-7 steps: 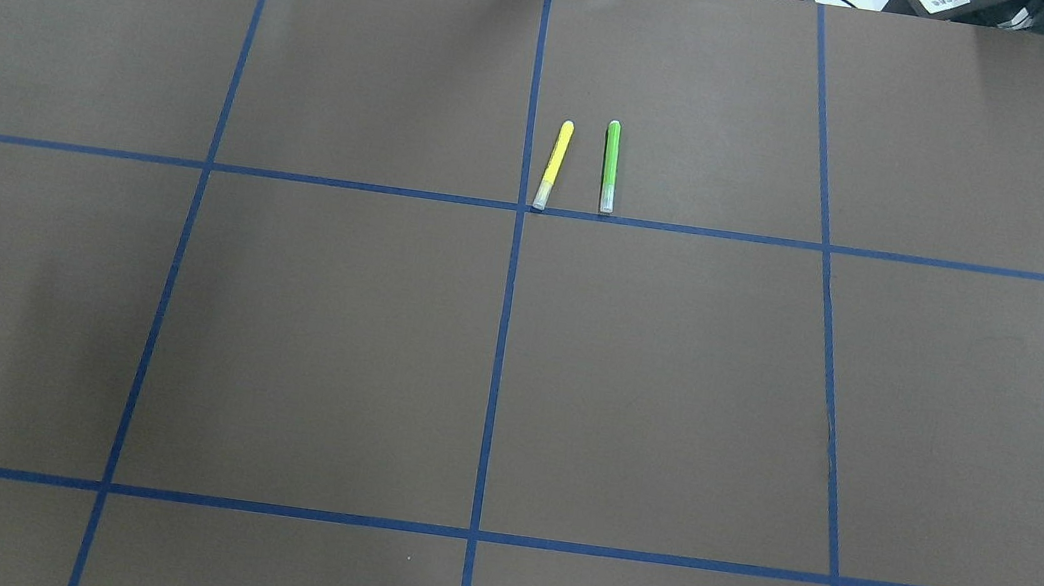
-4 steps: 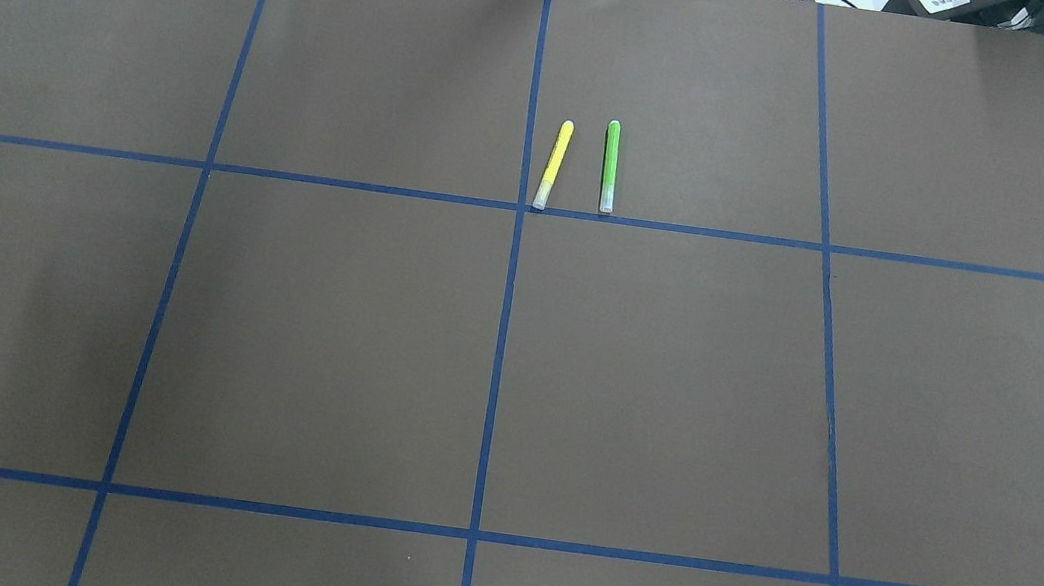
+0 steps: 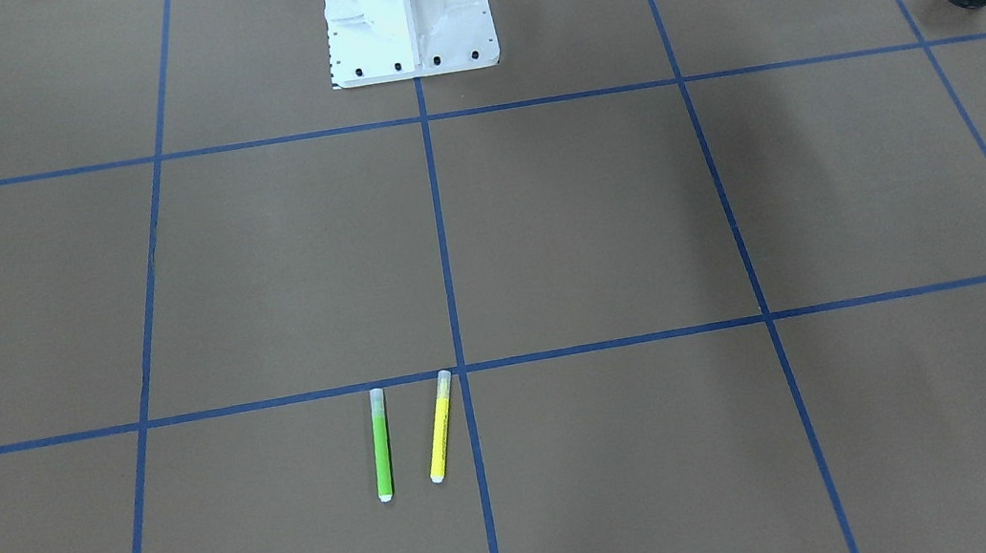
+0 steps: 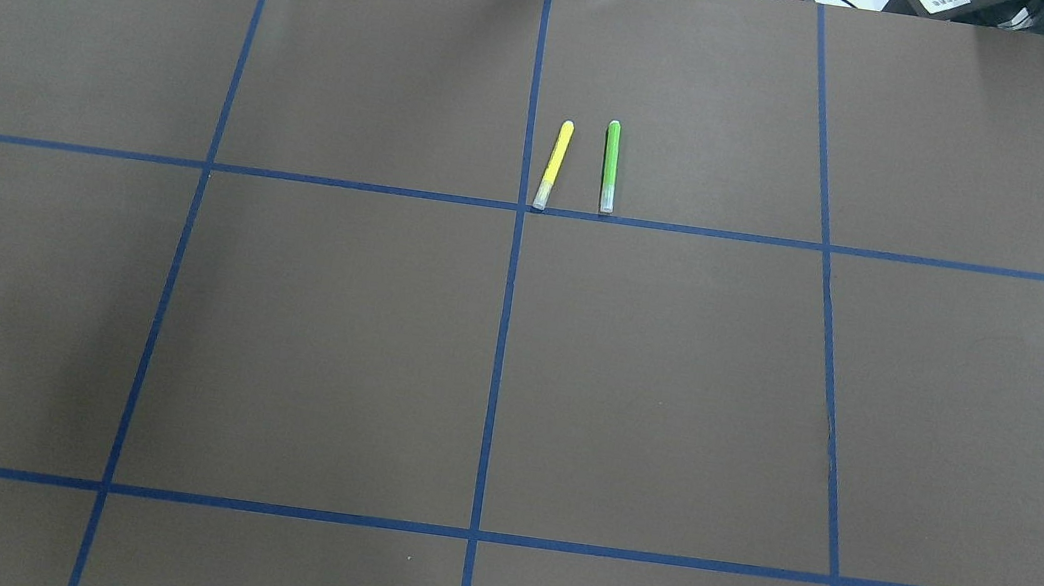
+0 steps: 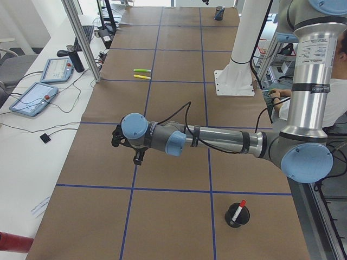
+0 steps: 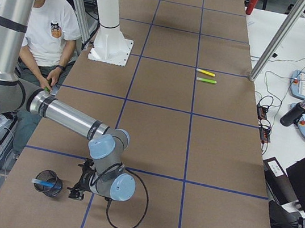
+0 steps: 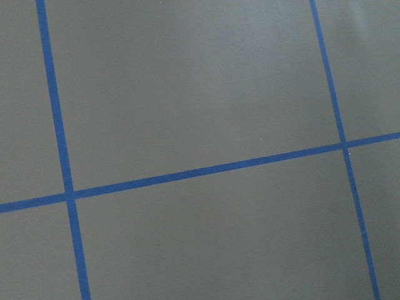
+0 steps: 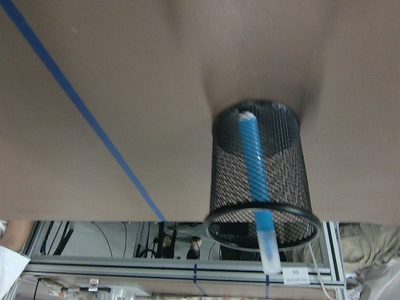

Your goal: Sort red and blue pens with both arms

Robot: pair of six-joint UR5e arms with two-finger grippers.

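"Well, what sits nearest, at the table's (image 5: 81, 162) left end?"

"The red pen (image 5: 237, 210), tilted in a black mesh cup (image 5: 244, 219) close to the edge. Just beyond, the left arm (image 5: 217, 142) stretches low over the brown paper. The left tool (image 5: 137, 158) points down; its fingers are wide apart."

"Mid-table?"

"Wide squares between blue tape lines (image 4: 502, 331). A yellow marker (image 4: 553, 164) and a green marker (image 4: 610, 166) lie side by side, apart, with open room around."

"The far end?"

"The blue pen (image 8: 252, 156) leans in a second mesh cup (image 8: 287, 181) near the corner. The right tool (image 6: 77, 192) is just beside it, small and dark, its opening unreadable."
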